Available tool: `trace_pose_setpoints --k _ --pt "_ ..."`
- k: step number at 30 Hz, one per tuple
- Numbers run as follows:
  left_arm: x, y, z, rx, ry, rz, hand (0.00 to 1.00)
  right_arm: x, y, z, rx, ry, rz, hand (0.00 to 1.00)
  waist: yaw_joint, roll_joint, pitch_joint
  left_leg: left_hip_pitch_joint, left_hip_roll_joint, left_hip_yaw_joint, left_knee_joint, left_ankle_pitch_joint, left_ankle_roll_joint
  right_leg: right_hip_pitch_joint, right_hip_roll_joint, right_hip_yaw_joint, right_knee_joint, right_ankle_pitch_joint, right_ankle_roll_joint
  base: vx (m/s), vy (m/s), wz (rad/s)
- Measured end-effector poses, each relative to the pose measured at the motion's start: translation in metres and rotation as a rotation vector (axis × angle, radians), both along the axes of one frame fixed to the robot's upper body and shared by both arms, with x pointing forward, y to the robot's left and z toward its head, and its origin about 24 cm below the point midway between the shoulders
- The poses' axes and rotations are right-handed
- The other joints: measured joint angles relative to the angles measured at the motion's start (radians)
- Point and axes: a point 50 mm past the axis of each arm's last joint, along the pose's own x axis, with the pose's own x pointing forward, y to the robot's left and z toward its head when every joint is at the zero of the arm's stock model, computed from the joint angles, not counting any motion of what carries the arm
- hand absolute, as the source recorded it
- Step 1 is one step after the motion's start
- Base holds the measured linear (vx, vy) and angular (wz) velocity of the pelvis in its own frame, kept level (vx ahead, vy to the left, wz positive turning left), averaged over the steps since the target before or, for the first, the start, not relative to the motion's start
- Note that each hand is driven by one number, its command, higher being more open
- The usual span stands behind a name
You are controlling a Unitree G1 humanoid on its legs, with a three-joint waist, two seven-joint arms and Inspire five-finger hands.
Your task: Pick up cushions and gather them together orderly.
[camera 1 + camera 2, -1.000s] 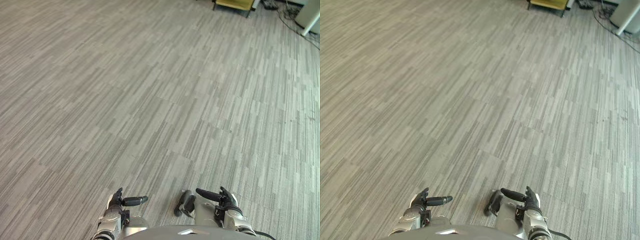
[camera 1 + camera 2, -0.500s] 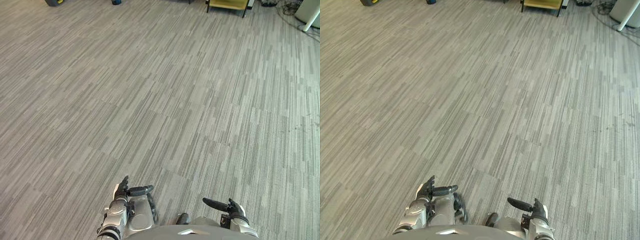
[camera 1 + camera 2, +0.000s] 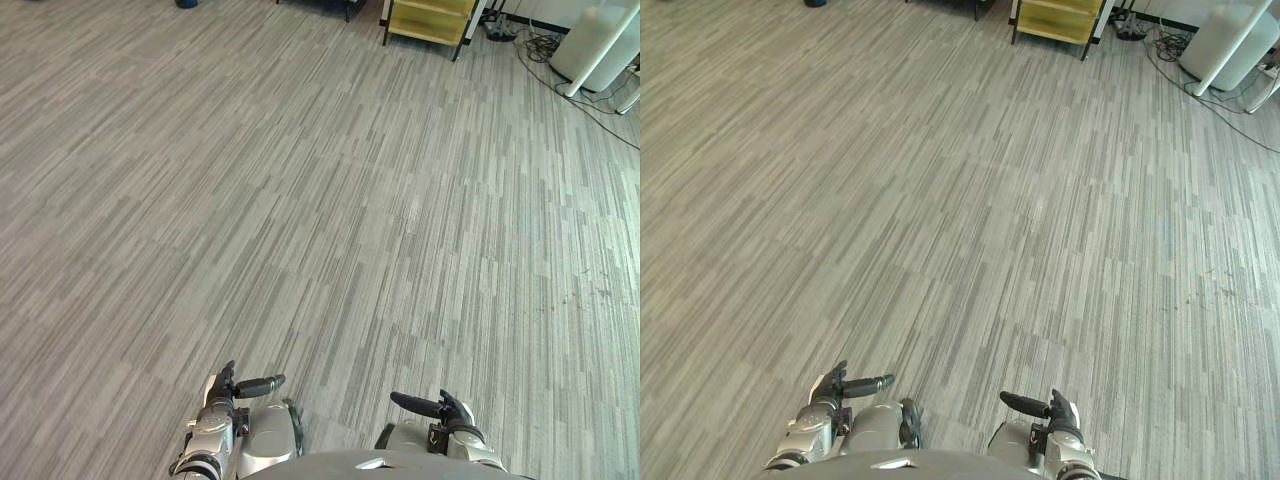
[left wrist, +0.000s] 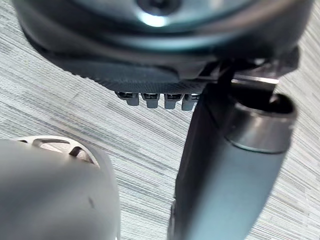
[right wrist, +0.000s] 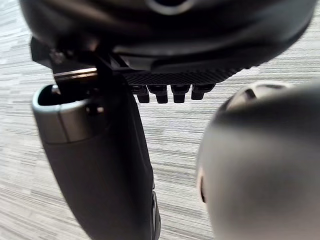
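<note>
Grey striped carpet spreads ahead, and where the cushions lie cannot be told from here, so the step in hand is, I judge, a search. Done well, it means sweeping the gaze from the left side across to the yellow shelf unit and the white stand at the far right (loose cables trail there, something to step wide of), with both arms low and out of the way. Left hand hangs near, at the lower edge, thumb pointing inward to the right, fingers relaxed and holding nothing. Right hand mirrors it, thumb pointing left, fingers loose, empty.
</note>
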Motion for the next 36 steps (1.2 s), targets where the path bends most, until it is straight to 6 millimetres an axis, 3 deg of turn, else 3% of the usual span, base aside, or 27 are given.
trace_pose_setpoints --k 1,2,3,4,6,7,8,9,10,11,12,13,16,17,18,20,21,22,23,25,29,30,31,32,33,35,36 --pt "0.0 -0.002 0.0 -0.002 0.0 -0.002 1.0 0.002 0.0 0.001 -0.003 -0.01 0.002 1.0 -0.002 0.0 0.001 0.018 0.006 -0.006 -0.014 0.003 -0.005 -0.026 0.037 0.039 -0.127 0.024 0.019 0.53 -0.354 0.54" --pt "-0.001 -0.002 -0.001 0.005 0.009 -0.023 1.0 0.002 -0.003 0.002 -0.006 -0.013 -0.003 1.0 -0.015 -0.01 -0.001 0.046 0.006 -0.04 -0.029 -0.001 -0.04 -0.019 0.086 0.098 -0.292 0.188 -0.025 0.48 -0.307 0.55" --pt "-0.002 -0.004 -0.002 -0.001 0.015 -0.025 1.0 0.002 -0.004 0.002 -0.009 -0.009 -0.003 1.0 -0.019 -0.002 -0.002 0.05 0.013 -0.053 -0.034 -0.007 -0.052 0.002 0.096 0.089 -0.3 0.182 -0.038 0.48 -0.257 0.56" --pt "-0.002 -0.021 -0.005 -0.042 0.021 -0.057 1.0 0.002 -0.015 0.003 -0.037 -0.004 -0.013 1.0 -0.007 0.031 -0.006 0.064 0.016 -0.091 -0.082 -0.004 -0.058 0.013 0.113 0.083 -0.273 0.169 -0.057 0.4 -0.155 0.46" --pt "-0.001 -0.027 -0.005 -0.055 0.017 -0.093 1.0 -0.002 -0.023 0.003 -0.047 0.007 -0.043 1.0 -0.017 0.042 -0.003 0.076 0.001 -0.107 -0.103 0.06 -0.034 0.013 0.114 0.097 -0.185 0.145 -0.083 0.3 -0.135 0.55" --pt "-0.001 -0.029 -0.005 -0.053 0.017 -0.102 1.0 -0.015 -0.023 -0.001 -0.04 0.031 -0.073 1.0 -0.023 0.034 -0.009 0.063 0.032 -0.115 -0.006 0.062 -0.044 0.024 0.122 0.078 -0.175 0.087 -0.075 0.2 -0.192 0.63" --pt "-0.003 -0.023 -0.005 -0.036 0.014 -0.098 1.0 -0.023 -0.018 -0.004 -0.025 0.046 -0.081 1.0 -0.019 0.014 -0.021 0.032 0.039 -0.122 0.08 0.048 -0.055 0.067 0.12 0.07 -0.249 0.069 -0.064 0.27 -0.327 0.75" --pt "-0.002 -0.023 -0.004 -0.035 0.006 -0.088 1.0 -0.026 -0.016 -0.004 -0.008 0.043 -0.103 1.0 -0.022 0.026 -0.015 -0.014 0.08 -0.136 0.207 0.039 -0.049 0.112 0.142 0.046 -0.27 0.035 -0.067 0.26 -0.311 0.47" --pt "0.0 -0.023 -0.002 -0.049 -0.019 -0.045 1.0 -0.028 -0.023 -0.002 -0.038 0.038 -0.096 1.0 -0.014 0.058 -0.013 -0.133 0.174 -0.161 0.472 0.049 -0.029 0.174 0.204 0.031 -0.318 0.024 -0.083 0.29 -0.275 0.26" --pt "0.002 -0.023 0.0 -0.047 -0.039 -0.038 1.0 -0.029 -0.025 -0.002 -0.047 0.039 -0.097 1.0 -0.003 0.068 -0.011 -0.187 0.213 -0.164 0.58 0.022 -0.033 0.211 0.232 0.026 -0.346 0.018 -0.089 0.31 -0.187 0.04" --pt "0.004 -0.022 0.001 -0.044 -0.046 -0.039 1.0 -0.03 -0.024 -0.003 -0.047 0.043 -0.098 1.0 0.003 0.068 -0.01 -0.213 0.216 -0.164 0.612 0.007 -0.038 0.234 0.239 0.025 -0.364 0.015 -0.092 0.32 -0.157 0.05" --pt "0.008 -0.021 0.004 -0.039 -0.066 -0.039 1.0 -0.03 -0.019 -0.004 -0.035 0.045 -0.102 1.0 0.007 0.052 -0.002 -0.265 0.184 -0.155 0.587 -0.022 -0.043 0.298 0.243 0.019 -0.419 0.015 -0.09 0.45 -0.191 0.07" --pt "0.015 -0.022 0.007 -0.042 -0.09 -0.042 1.0 -0.026 -0.011 -0.004 -0.02 0.038 -0.103 1.0 0.011 0.041 0.003 -0.319 0.1 -0.165 0.324 -0.029 -0.048 0.369 0.241 0.025 -0.49 0.018 -0.084 0.34 -0.068 -0.05" --pt "0.018 -0.022 0.008 -0.042 -0.099 -0.043 1.0 -0.021 -0.006 -0.004 -0.007 0.027 -0.101 1.0 0.014 0.031 0.011 -0.325 0.055 -0.178 0.162 0.0 -0.051 0.392 0.229 0.034 -0.507 0.018 -0.084 0.36 0.023 -0.15" --pt "0.02 -0.022 0.009 -0.042 -0.101 -0.043 1.0 -0.02 -0.003 -0.004 -0.001 0.026 -0.101 1.0 0.016 0.027 0.015 -0.326 0.04 -0.184 0.109 0.018 -0.051 0.399 0.225 0.037 -0.51 0.018 -0.084 0.36 0.087 -0.21" --pt "0.022 -0.022 0.01 -0.042 -0.106 -0.043 1.0 -0.019 0.002 -0.005 0.012 0.023 -0.098 1.0 0.023 0.021 0.019 -0.329 -0.006 -0.193 -0.094 0.145 -0.043 0.431 0.212 0.048 -0.518 0.015 -0.068 0.39 0.135 -0.32" --pt "0.021 -0.024 0.009 -0.046 -0.103 -0.042 1.0 -0.024 0.0 -0.006 0.008 0.036 -0.101 1.0 0.045 0.025 0.014 -0.303 -0.016 -0.198 -0.167 0.327 -0.029 0.472 0.214 0.085 -0.529 -0.006 -0.018 0.51 0.171 -0.48" --pt "0.021 -0.023 0.009 -0.044 -0.103 -0.041 1.0 -0.024 0.003 -0.006 0.014 0.039 -0.101 1.0 0.052 0.023 0.011 -0.295 -0.017 -0.198 -0.169 0.386 -0.013 0.489 0.211 0.099 -0.54 -0.014 -0.005 0.52 0.142 -0.41" --pt "0.024 -0.017 0.011 -0.026 -0.109 -0.045 1.0 -0.021 0.012 -0.007 0.036 0.034 -0.097 1.0 0.049 -0.022 0.007 -0.296 -0.044 -0.189 -0.159 0.366 -0.003 0.485 0.177 0.107 -0.545 -0.008 0.015 0.41 0.088 -0.04" --pt "0.026 -0.01 0.013 -0.013 -0.116 -0.046 1.0 -0.023 0.021 -0.008 0.059 0.04 -0.099 1.0 0.049 -0.06 -0.004 -0.331 -0.06 -0.184 -0.051 0.287 0.014 0.489 0.149 0.137 -0.53 0.016 0.054 0.37 0.069 0.09" --pt "0.021 -0.008 0.011 -0.008 -0.098 -0.04 1.0 -0.022 0.02 -0.008 0.059 0.038 -0.089 1.0 0.056 -0.047 -0.023 -0.311 -0.046 -0.152 0.105 0.113 0.021 0.416 0.103 0.198 -0.257 0.028 0.075 0.35 0.126 -0.28" --pt "0.018 -0.008 0.009 -0.008 -0.084 -0.043 1.0 -0.021 0.019 -0.008 0.062 0.037 -0.076 1.0 0.054 -0.051 -0.025 -0.273 -0.052 -0.128 0.11 0.068 0.026 0.323 0.044 0.198 -0.036 0.092 0.129 0.34 0.126 -0.35" --pt "0.016 -0.008 0.008 -0.01 -0.074 -0.044 1.0 -0.02 0.017 -0.008 0.056 0.036 -0.062 1.0 0.051 -0.048 -0.025 -0.247 -0.054 -0.122 0.107 0.047 0.031 0.28 0.011 0.184 0.069 0.168 0.132 0.35 0.1 -0.35" --pt "0.012 -0.011 0.005 -0.013 -0.053 -0.056 1.0 -0.02 0.013 -0.007 0.043 0.039 -0.042 1.0 0.04 -0.038 -0.021 -0.192 -0.051 -0.118 0.094 0.012 0.039 0.218 -0.042 0.147 0.225 0.219 0.088 0.36 0.065 -0.22" --pt "0.01 -0.009 0.004 -0.002 -0.044 -0.069 1.0 -0.02 0.011 -0.007 0.039 0.036 -0.04 1.0 0.034 -0.03 -0.016 -0.153 -0.047 -0.118 0.082 -0.005 0.037 0.174 -0.065 0.115 0.29 0.141 0.036 0.43 0.044 -0.18" --pt "0.006 -0.006 0.003 0.01 -0.03 -0.07 1.0 -0.014 0.007 -0.004 0.021 0.021 -0.02 1.0 0.02 -0.028 -0.015 -0.078 -0.033 -0.116 0.029 -0.009 0.025 0.083 -0.054 0.053 0.243 0.031 0.022 0.39 -0.039 0.01" --pt "0.005 -0.006 0.002 0.01 -0.021 -0.068 1.0 -0.01 0.006 -0.003 0.017 0.012 -0.017 1.0 0.014 -0.026 -0.014 -0.047 -0.025 -0.116 0.0 -0.007 0.02 0.038 -0.029 0.041 0.156 0.012 0.018 0.28 -0.087 0.09"
